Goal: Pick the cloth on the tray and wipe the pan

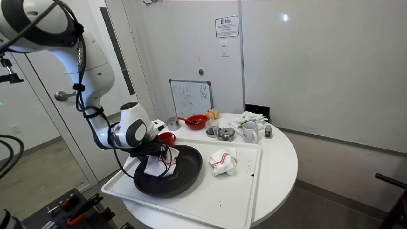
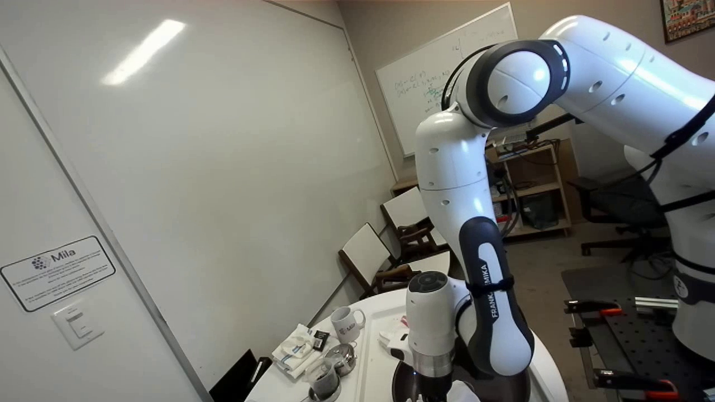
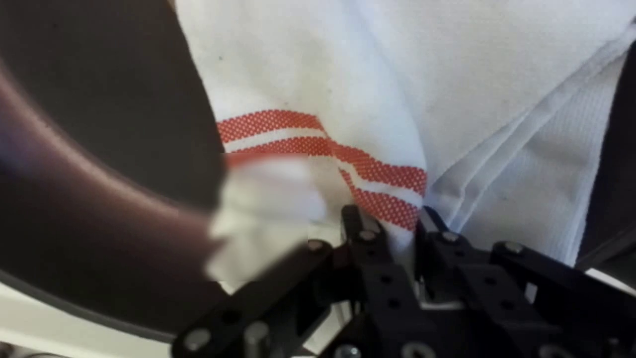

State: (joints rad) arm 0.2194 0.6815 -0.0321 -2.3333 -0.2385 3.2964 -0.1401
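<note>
Tool, nearly closed, pinches cloth in pan. Grip looks small; hard dragging might slip it loose.

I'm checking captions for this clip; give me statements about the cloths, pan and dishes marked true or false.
1. The fingers grip a red-striped cloth over the pan. True.
2. The pan is upside down. False: its open side faces up.
3. A second cloth lies on the tray, outside the pan. True.
4. The second cloth is plain white. False: it has red stripes.
5. A red bowl and a pale mug stand outside the tray. True.
6. The pale mug lies on its side. False: it is upright.
</note>
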